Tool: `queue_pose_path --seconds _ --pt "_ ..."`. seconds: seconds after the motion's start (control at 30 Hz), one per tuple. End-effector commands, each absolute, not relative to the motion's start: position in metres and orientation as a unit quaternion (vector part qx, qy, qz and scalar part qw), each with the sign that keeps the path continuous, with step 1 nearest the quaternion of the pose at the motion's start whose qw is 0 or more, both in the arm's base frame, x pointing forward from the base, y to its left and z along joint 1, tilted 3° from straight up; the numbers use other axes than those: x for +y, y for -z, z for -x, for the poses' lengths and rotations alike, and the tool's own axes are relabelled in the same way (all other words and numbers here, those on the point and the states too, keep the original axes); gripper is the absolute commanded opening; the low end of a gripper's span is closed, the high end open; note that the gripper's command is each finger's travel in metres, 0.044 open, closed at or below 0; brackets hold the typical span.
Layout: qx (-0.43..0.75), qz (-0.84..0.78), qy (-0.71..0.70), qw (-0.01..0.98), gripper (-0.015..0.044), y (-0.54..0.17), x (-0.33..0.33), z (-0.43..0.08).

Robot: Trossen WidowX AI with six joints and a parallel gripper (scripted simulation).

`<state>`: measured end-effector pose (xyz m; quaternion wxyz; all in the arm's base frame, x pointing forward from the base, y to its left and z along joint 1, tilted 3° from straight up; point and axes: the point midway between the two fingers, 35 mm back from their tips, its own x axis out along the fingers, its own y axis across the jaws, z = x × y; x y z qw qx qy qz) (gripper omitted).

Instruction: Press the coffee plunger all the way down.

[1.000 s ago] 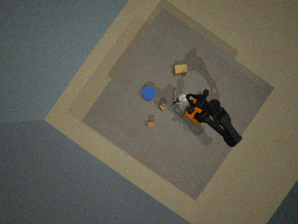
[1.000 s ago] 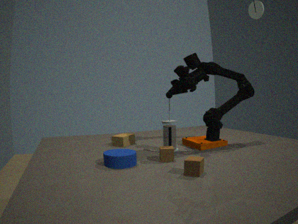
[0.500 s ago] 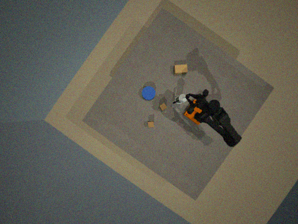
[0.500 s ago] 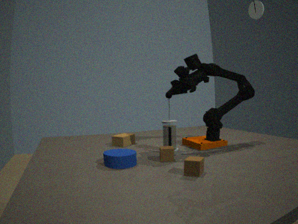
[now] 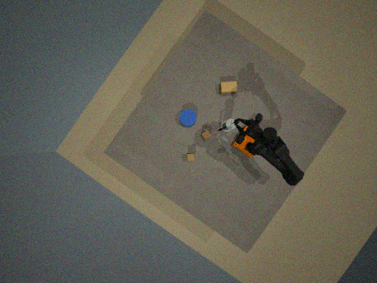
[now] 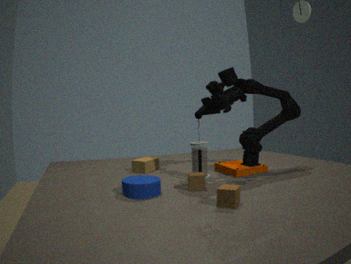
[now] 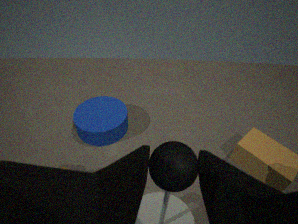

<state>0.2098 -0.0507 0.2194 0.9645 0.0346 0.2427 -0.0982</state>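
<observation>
The coffee press [image 5: 229,124] [image 6: 194,160] stands upright on the table, a clear cylinder with a pale lid and a black handle. Its thin plunger rod [image 6: 199,130] rises well above the lid, so the plunger is up. The round black knob [image 7: 173,167] tops the rod. My gripper [image 6: 199,114] [image 7: 173,155] is shut on the knob, with one finger against each side. The pale lid [image 7: 161,206] is below the knob in the wrist view. In the top view the arm hides the knob.
A blue disc [image 5: 188,118] [image 6: 141,187] [image 7: 101,120] lies on the table [image 6: 97,226]. Two small wooden cubes, one [image 5: 206,135] [image 6: 196,181] near the press and another [image 5: 191,157] [image 6: 228,196] farther off, stand there. A larger wooden block [image 5: 229,87] [image 6: 144,165] [image 7: 265,155] lies on the other side.
</observation>
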Motion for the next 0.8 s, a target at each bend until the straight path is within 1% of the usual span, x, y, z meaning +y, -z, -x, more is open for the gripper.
queue_pose_path --seconds 0.0,0.77 --pt "0.269 -0.041 0.099 0.957 0.0113 -0.194 -0.050 -0.209" --pt "0.268 -0.041 0.099 0.957 0.0113 -0.157 -0.049 -0.211"
